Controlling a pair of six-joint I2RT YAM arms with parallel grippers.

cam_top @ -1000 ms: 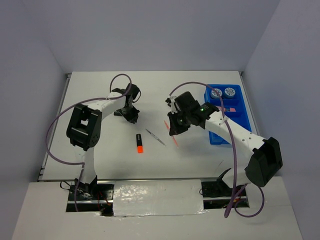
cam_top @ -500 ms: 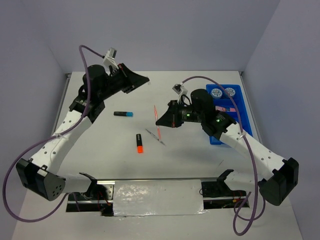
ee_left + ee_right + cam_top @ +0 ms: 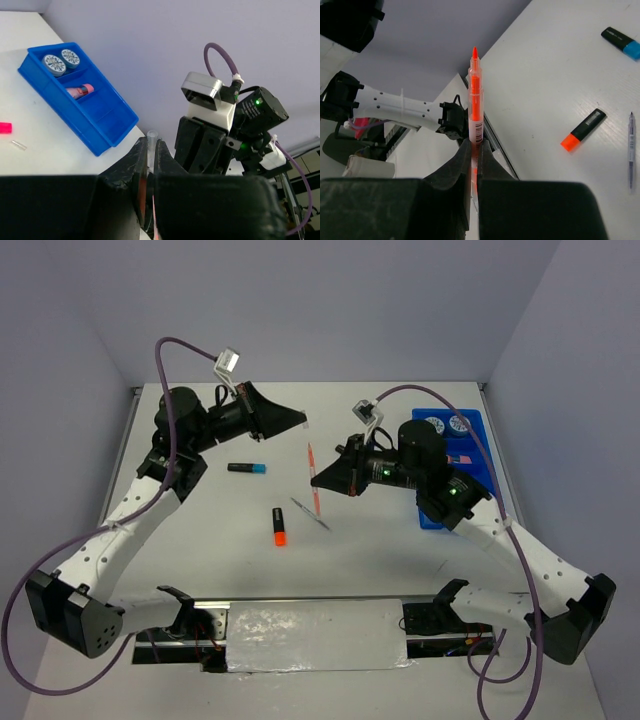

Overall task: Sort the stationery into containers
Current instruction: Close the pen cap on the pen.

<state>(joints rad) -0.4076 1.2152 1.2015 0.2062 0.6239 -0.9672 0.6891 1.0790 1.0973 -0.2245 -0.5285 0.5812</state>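
My right gripper is shut on a thin pink-orange pen and holds it above the table, its bare tip free. My left gripper is raised just beyond the pen's far end. It is shut on a small clear tube that looks like the pen's cap. The blue tray at the right holds two patterned discs and a pink case. The right arm hides part of it.
On the table lie a black marker with a blue end, a black marker with an orange end and a thin grey pen. A pink piece shows at the left wrist view's left edge.
My left arm has lifted off the table and swung right to the pen's far end. My right gripper has carried the pen left and higher.
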